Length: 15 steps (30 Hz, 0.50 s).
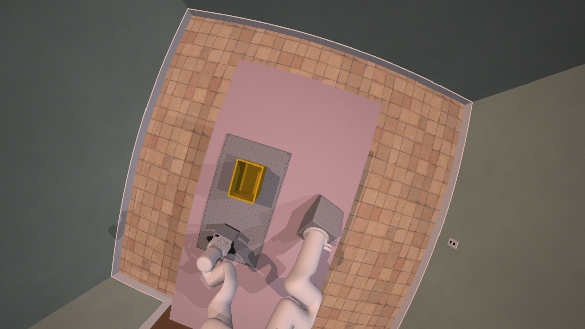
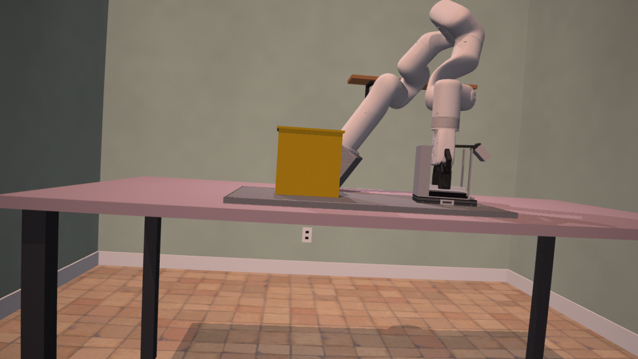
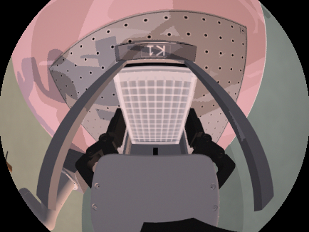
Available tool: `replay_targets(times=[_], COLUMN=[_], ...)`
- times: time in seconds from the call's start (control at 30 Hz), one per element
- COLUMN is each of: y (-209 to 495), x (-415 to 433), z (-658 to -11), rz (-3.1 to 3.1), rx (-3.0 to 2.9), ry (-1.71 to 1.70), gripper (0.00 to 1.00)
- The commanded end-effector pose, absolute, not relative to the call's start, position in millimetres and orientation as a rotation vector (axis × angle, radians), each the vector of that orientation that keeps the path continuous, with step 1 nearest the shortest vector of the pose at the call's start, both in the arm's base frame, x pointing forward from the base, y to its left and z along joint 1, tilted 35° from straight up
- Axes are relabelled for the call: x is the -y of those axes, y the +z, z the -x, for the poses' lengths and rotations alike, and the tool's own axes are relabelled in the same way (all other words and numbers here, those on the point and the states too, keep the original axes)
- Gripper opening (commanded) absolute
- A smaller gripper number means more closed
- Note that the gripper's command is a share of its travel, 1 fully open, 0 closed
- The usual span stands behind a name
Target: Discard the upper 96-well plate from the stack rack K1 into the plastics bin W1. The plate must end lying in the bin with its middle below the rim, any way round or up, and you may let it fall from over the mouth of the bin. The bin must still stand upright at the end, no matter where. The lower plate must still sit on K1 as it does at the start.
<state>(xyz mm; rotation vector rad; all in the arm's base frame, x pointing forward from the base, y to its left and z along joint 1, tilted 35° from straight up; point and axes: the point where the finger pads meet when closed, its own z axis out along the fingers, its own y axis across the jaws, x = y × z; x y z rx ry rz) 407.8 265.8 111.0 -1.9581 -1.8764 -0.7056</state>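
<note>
The stack rack K1 (image 2: 444,175) stands at the right end of the grey perforated baseplate (image 2: 365,206), with thin posts and a grey back panel. In the wrist view the upper 96-well plate (image 3: 155,106) shows as a white grid below the K1 label (image 3: 156,50). My gripper (image 3: 155,115) reaches down inside the rack and is shut on the upper plate, one dark finger on each long side. It also shows in the side view (image 2: 443,175). The lower plate is hidden beneath the upper one. The yellow plastics bin W1 (image 2: 308,161) (image 1: 246,180) stands upright, left of the rack, and its mouth is open.
The rack's curved posts (image 3: 85,118) flank my fingers on both sides. The arm's grey base block (image 1: 321,217) sits on the pink table beside the baseplate. A brown wall shelf (image 2: 363,80) hangs behind the arm.
</note>
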Motion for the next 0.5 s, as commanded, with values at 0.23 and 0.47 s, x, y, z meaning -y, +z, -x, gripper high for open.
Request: replay_targets(times=[0.23,0.47], y=[117.2,120.4], x=[-261.9,-259.6], z=[-408.5,-408.0], rz=[1.96,1.96], rx=[1.875,1.875], ry=[-0.71,-0.71], gripper=[0.0,0.0])
